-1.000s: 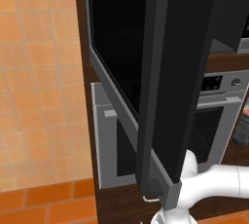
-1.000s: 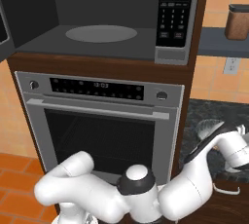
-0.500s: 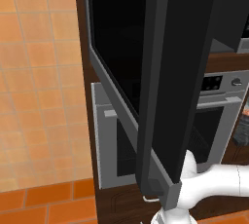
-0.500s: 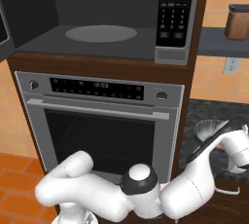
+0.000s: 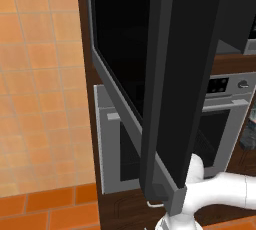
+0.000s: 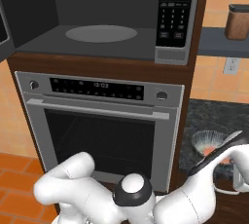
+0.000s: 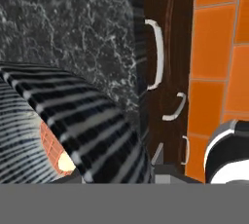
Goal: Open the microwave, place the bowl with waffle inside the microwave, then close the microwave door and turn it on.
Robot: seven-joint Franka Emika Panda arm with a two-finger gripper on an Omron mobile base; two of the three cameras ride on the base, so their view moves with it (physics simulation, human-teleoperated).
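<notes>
Claw: its jaws are clamped on the rim of the bowl (image 7: 73, 121).
Bowl: striped black and white, held tilted above the dark speckled desk (image 6: 204, 116) to the right of the oven (image 6: 102, 125), with the arm's forearm reaching down over it.
Waffle: the orange waffle (image 7: 51, 145) lies inside the bowl, low against its wall.
Step in hand: judged to be carrying the bowl by its rim to the microwave.
How to do it well: keep the rim firmly pinched and the bowl level so the waffle stays in, then swing left and up.
Microwave door: the microwave door (image 5: 165, 89) stands wide open on the near left.
Microwave: the microwave (image 6: 107, 18) sits above the oven, cavity open, its turntable (image 6: 101, 33) bare.
Risk: the bowl may tip from a one-sided rim hold.
</notes>
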